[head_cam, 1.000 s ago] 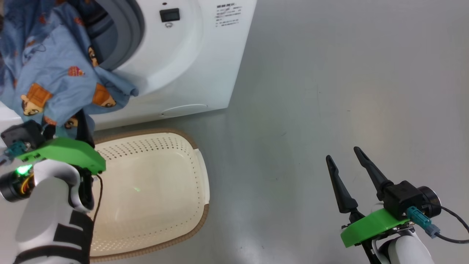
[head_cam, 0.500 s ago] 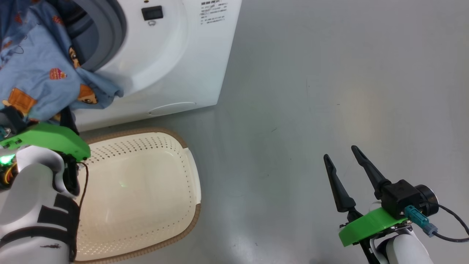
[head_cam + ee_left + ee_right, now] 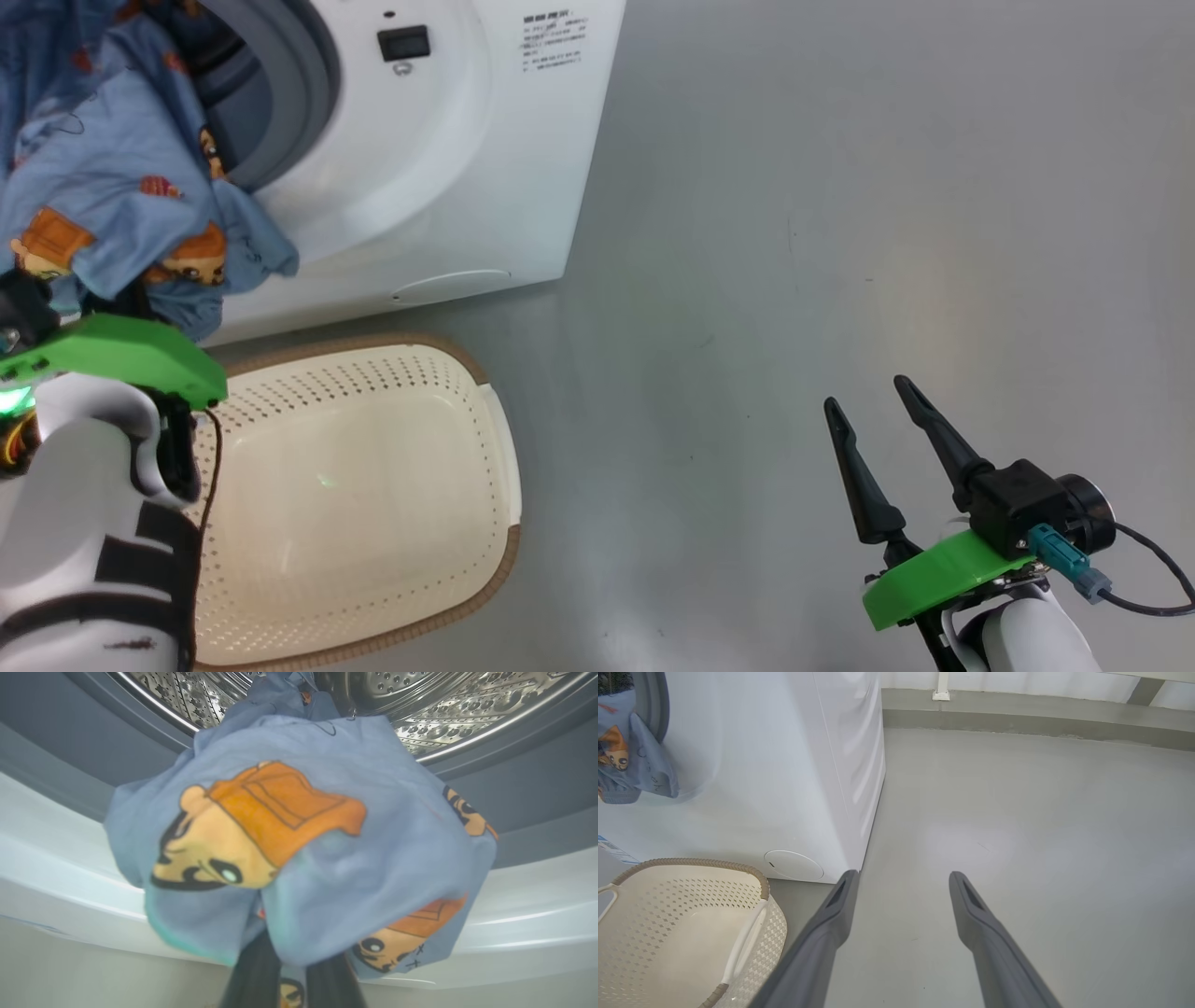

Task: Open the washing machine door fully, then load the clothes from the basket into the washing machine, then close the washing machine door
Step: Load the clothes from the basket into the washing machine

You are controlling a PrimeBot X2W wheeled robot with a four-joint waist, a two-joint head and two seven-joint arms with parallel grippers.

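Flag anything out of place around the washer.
The clothes spill out of the washing machine, draped over its front lip instead of lying in the drum. The left tool pinches their hanging end.

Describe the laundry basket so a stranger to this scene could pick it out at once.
Find the big white washing machine on the grey floor; the basket sits right in front of it, below the blue clothes hanging from its opening. It alone is cream plastic, with perforated sides and a brown woven-look rim.
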